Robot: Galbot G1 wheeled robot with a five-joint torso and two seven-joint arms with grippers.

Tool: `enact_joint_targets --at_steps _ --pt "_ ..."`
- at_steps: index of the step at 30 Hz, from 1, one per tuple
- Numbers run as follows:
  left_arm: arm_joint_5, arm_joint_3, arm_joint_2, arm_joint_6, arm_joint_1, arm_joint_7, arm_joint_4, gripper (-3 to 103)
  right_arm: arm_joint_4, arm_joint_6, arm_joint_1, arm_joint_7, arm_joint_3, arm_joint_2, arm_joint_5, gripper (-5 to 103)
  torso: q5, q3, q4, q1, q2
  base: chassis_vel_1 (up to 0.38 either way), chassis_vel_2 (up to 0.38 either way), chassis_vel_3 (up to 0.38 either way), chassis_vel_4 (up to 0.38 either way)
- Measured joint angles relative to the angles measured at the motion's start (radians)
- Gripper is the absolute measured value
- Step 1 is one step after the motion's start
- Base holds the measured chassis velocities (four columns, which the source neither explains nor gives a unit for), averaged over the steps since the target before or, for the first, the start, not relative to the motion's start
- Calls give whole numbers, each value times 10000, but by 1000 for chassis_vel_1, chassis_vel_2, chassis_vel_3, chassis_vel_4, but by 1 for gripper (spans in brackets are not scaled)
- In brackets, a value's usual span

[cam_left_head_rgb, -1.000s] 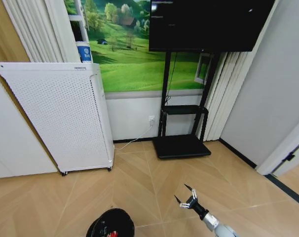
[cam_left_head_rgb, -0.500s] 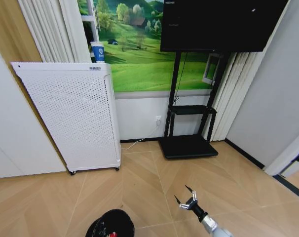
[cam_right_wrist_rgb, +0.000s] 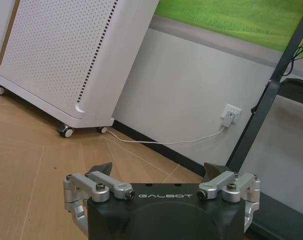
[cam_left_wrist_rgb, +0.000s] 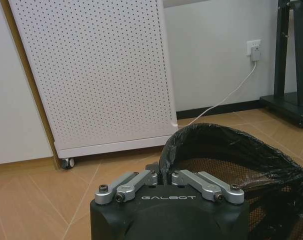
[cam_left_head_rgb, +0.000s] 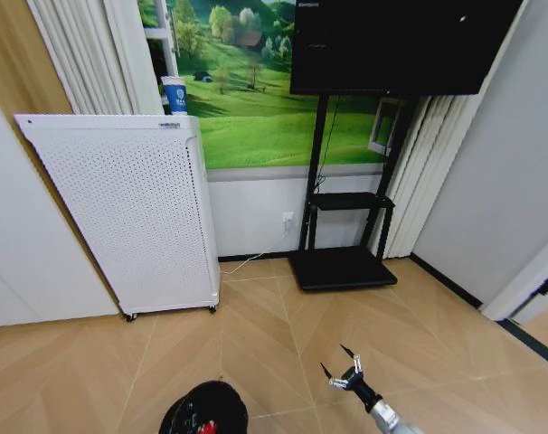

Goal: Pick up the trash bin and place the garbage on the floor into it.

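Note:
The trash bin (cam_left_head_rgb: 202,409) is a small black basket lined with a black bag, low in the head view just left of centre. A small red piece of garbage (cam_left_head_rgb: 205,426) lies inside it. In the left wrist view my left gripper (cam_left_wrist_rgb: 161,173) is shut on the near rim of the trash bin (cam_left_wrist_rgb: 231,155), which hangs off the wooden floor. My right gripper (cam_left_head_rgb: 341,369) hovers over the floor to the right of the bin, fingers spread and holding nothing. The right wrist view shows the same right gripper (cam_right_wrist_rgb: 159,169) open over bare floor.
A tall white perforated appliance (cam_left_head_rgb: 120,217) on castors stands against the wall ahead on the left, a cable (cam_left_head_rgb: 256,255) running from it to a wall socket. A black TV stand (cam_left_head_rgb: 337,267) sits ahead on the right. A grey wall and door frame (cam_left_head_rgb: 518,298) close the right side.
The whole head view has shifted sideways, so the camera has turned. The bin stays in the same spot in the picture, and the right gripper sits slightly lower.

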Motion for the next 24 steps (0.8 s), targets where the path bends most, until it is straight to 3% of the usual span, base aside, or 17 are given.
enact_joint_targets --at_steps 12,24 --pt "-652 98 610 303 -956 -23 176 7 -113 0 -98 7 -209 110 -61 100 1 1 -3 1 2 0 0 0 0" --pt "-779 971 460 285 -1743 -9 894 7 -106 -4 -134 189 -369 136 -152 100 0 2 -1 1 4 0 0 0 0"
